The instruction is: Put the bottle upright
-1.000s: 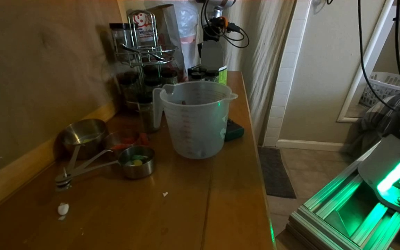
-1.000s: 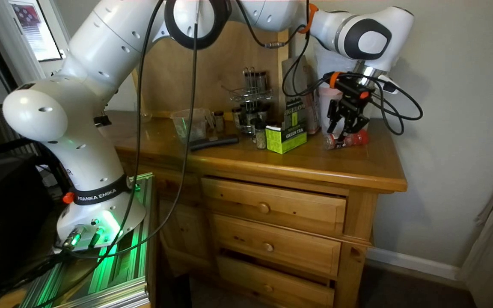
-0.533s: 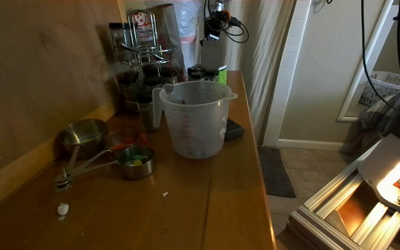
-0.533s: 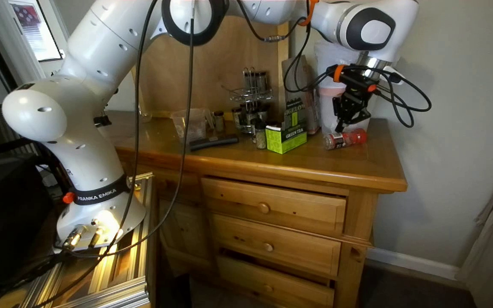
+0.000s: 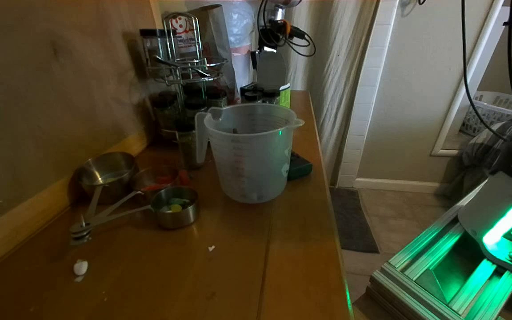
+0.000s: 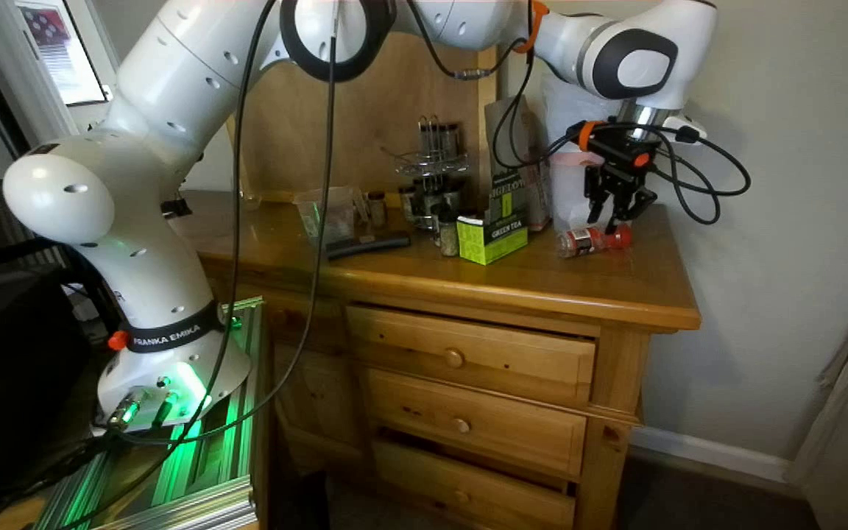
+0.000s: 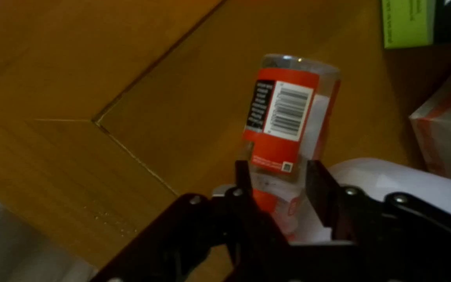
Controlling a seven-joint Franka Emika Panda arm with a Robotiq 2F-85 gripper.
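A clear bottle (image 6: 587,242) with a red label and red cap lies on its side near the right end of the wooden top in an exterior view. In the wrist view the bottle (image 7: 282,117) points its base away from me, and its cap end is mostly hidden by my fingers. My gripper (image 6: 601,225) is over the cap half of the bottle. In the wrist view my gripper (image 7: 278,162) is open, with one finger on each side of the bottle's outline. I cannot tell if a finger touches it. The bottle does not show in an exterior view with the measuring jug (image 5: 251,155).
A green tea box (image 6: 494,239) and a paper bag (image 7: 444,129) stand beyond the bottle's base. A white plastic bag (image 7: 382,180) is close beside my right finger. A spice rack (image 6: 431,165) stands farther back. The dresser top's end edge (image 6: 685,276) is close.
My gripper has risen off the middle of the bottle, shifted right toward the cap end, and come down slightly. The bottle lies as before. The base light went green, yellowish-white, then green.
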